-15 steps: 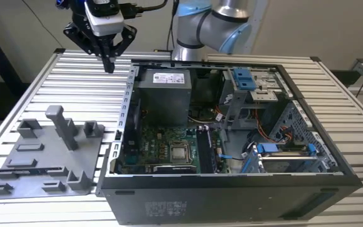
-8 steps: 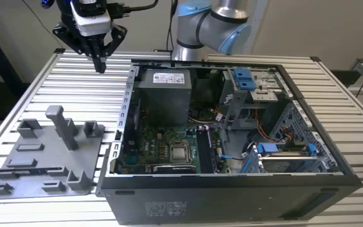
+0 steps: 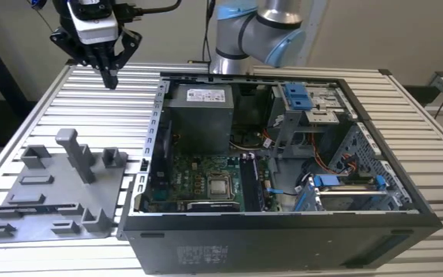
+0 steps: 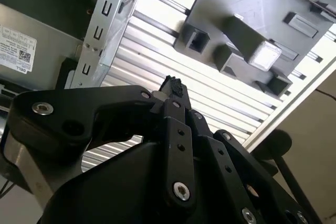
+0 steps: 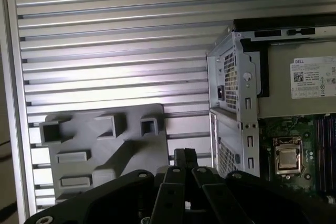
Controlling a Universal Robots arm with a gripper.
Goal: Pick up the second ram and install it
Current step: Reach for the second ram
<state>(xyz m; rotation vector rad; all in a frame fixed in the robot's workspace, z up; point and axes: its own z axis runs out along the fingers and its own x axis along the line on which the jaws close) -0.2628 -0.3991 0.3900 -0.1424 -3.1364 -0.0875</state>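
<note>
Hovering high over the far-left table (image 3: pixel 37 109) with gripper (image 3: pixel 111 79) clenched on nothing, well apart from ram (image 3: pixel 48 205), seemingly the thin dark strip in near slot of plate (image 3: pixel 108 190); judged light, stiff, fragile, best pinched by long edges mid-length, never flexed.

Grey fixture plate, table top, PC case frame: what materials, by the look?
Fixture plate: matte grey plastic, possibly printed; uniform dull colour. Table top: probably aluminium slats; ribbed, bright sheen. PC case frame: apparently bare sheet steel; punched, folded edges.
</note>
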